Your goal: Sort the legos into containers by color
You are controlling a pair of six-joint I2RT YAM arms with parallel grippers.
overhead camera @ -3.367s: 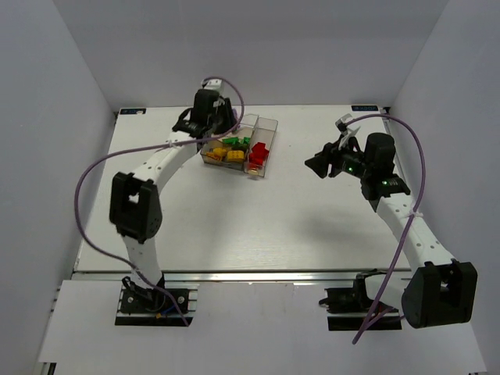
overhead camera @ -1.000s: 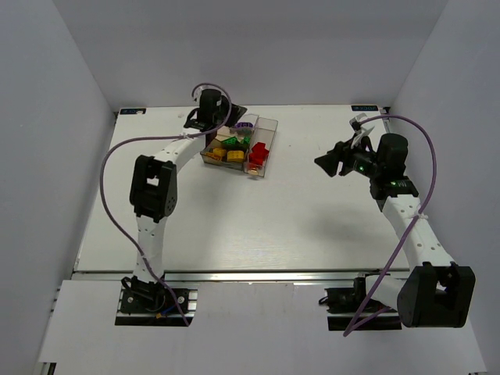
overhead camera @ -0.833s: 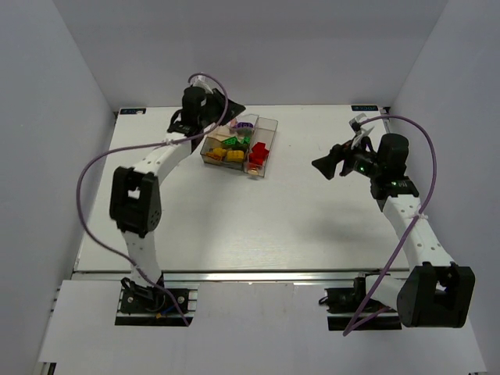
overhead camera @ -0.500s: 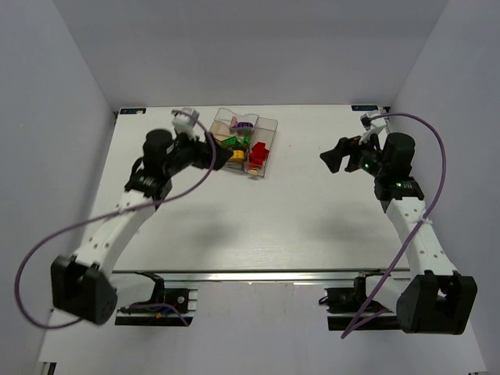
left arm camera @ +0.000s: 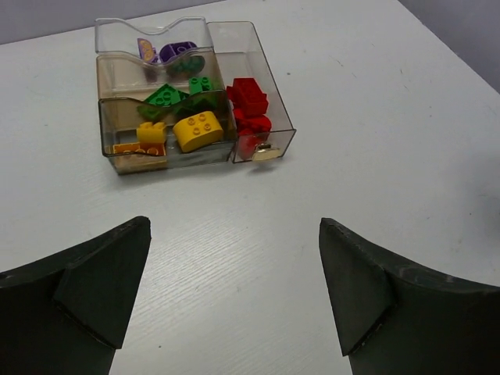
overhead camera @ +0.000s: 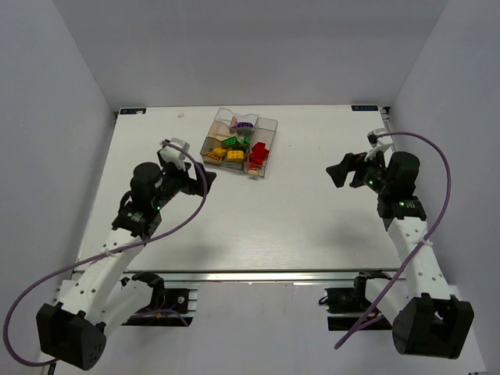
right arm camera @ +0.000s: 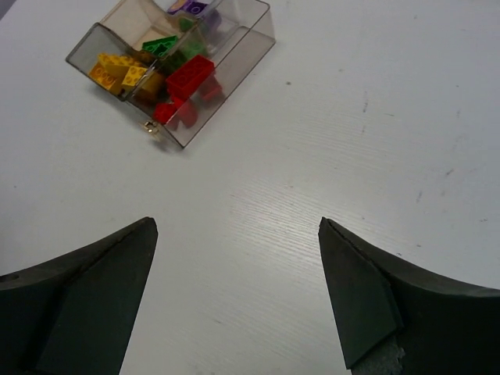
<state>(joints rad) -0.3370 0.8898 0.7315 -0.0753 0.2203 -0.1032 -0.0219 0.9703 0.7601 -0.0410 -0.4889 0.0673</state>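
Note:
The clear brownish box [overhead camera: 268,125] stands at the back middle of the table. Its containers hold the legos by color: purple [overhead camera: 245,125] at the back, green [overhead camera: 232,141] in the middle, yellow and orange [overhead camera: 234,155] in front, red [overhead camera: 258,152] on the right. The left wrist view shows the same purple [left arm camera: 178,51], green [left arm camera: 166,98], yellow [left arm camera: 197,129] and red [left arm camera: 248,101] bricks. My left gripper [overhead camera: 203,173] hangs open and empty, near and left of the box. My right gripper [overhead camera: 337,172] is open and empty, well to its right.
White side walls close in the table on the left, right and back. The box wall [right arm camera: 234,66] shows at the top left of the right wrist view, with bare white tabletop [right arm camera: 328,141] under both pairs of fingers. A small brass latch [left arm camera: 264,152] sticks out of the box front.
My left arm has drawn back from over the box toward the near left, and its gripper has opened. The right arm shifted a little to the right.

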